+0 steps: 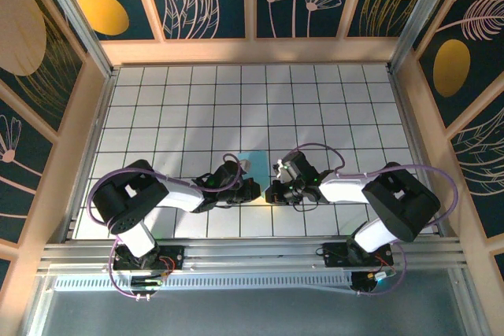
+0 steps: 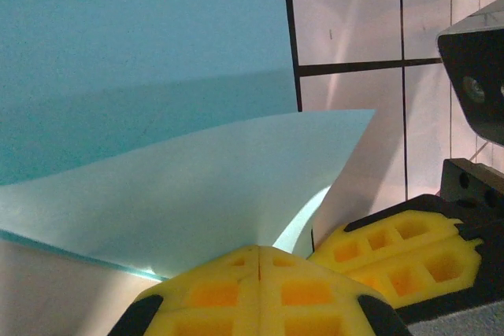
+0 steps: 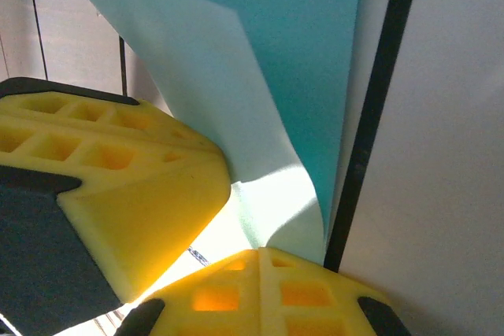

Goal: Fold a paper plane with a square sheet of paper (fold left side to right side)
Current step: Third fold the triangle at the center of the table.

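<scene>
Yellow pads (image 2: 213, 293) of left gripper (image 2: 258, 249) nearest: jaws pressed fully together on the lifted flap of the square sheet of paper (image 2: 142, 37).
At 3 o'clock of it, just beside, the right gripper (image 3: 264, 251): jaws likewise closed, curled pale underside pinched at the tip. Sheet is seen on the gridded surface (image 1: 236, 100) at 12 o'clock of both, far part flat.

A white table (image 1: 315, 100), ruled into square tiles by dark grid lines, sits inside a pale wooden frame (image 1: 252, 51). Dark blue wall panels (image 1: 209, 17) painted with golden ovals and line-drawn flowers back and flank it. Along the near edge runs an aluminium rail (image 1: 252, 253), with a slotted metal strip (image 1: 252, 281) just below it.
</scene>
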